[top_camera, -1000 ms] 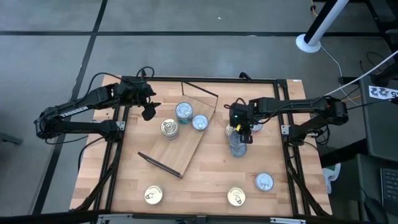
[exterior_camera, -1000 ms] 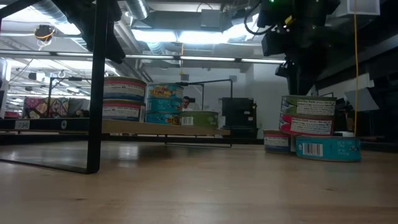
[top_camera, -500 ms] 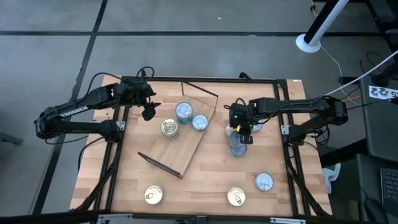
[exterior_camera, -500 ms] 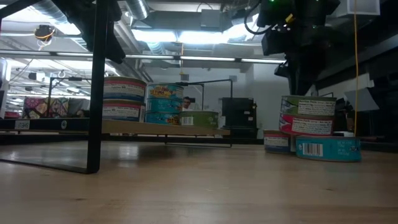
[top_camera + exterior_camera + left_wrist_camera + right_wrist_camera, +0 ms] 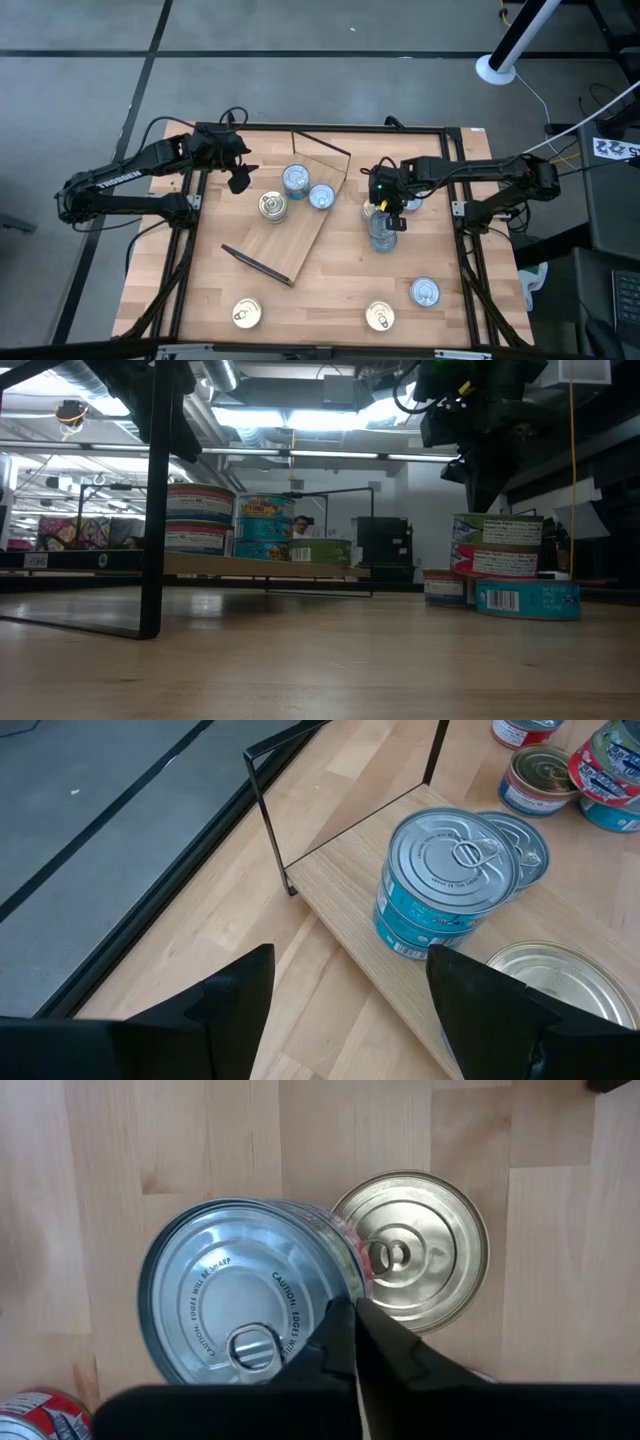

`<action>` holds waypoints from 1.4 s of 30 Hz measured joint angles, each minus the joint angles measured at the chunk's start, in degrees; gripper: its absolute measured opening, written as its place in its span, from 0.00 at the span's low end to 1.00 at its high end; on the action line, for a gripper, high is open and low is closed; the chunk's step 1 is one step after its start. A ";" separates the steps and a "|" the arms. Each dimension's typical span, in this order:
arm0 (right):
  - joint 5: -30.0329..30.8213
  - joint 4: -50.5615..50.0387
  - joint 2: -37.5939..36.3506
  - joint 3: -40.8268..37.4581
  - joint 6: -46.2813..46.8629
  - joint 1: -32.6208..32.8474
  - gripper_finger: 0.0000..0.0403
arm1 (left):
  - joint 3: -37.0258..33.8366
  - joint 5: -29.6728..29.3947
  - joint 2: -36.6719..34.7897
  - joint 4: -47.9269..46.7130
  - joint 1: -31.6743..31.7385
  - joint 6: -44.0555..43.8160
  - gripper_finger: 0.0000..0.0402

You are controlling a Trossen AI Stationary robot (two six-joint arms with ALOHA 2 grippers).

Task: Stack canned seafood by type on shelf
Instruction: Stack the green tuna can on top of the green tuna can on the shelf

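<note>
Slatted wooden table (image 5: 330, 300) with dark frame bars round it; the shelf (image 5: 290, 235), a light plywood board with thin dark bars, lies flat left of the table's centre, skewed. Left arm (image 5: 120, 185) reaches in from the left edge, its left gripper (image 5: 238, 178) hanging spread open beside the shelf's far left corner, holding nothing. Right arm (image 5: 480, 180) comes in from the right, right gripper (image 5: 388, 212) fully closed, empty, fingers pressed together above a silver-topped stack of tins (image 5: 383, 236) right of the shelf; in the low view that stack (image 5: 497, 555) is three high and the gripper's fingertips are right at its top tin. On the shelf: a silver-topped blue tin stack (image 5: 296, 180), a second silver tin (image 5: 321, 197) touching it, a gold-lidded tin (image 5: 272, 207) just left. Off the shelf on the table: gold tin (image 5: 245, 313) near left front, gold tin (image 5: 379, 316) front centre-right, silver tin (image 5: 425, 292) to its right. Right wrist view shows a gold-toned tin (image 5: 415, 1250) touching the stack's top tin (image 5: 245, 1315).
</note>
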 joint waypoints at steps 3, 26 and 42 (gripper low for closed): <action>0.00 0.00 0.00 0.00 0.04 0.00 0.01 | 0.00 -0.01 0.00 -0.01 0.00 0.00 0.64; -0.24 -0.92 0.33 2.34 0.03 -0.02 0.00 | 0.00 -0.02 0.00 0.01 0.00 0.00 0.64; -1.81 -0.76 0.17 2.47 -0.11 -0.02 0.00 | 0.00 -0.02 0.00 -0.01 0.00 0.00 0.64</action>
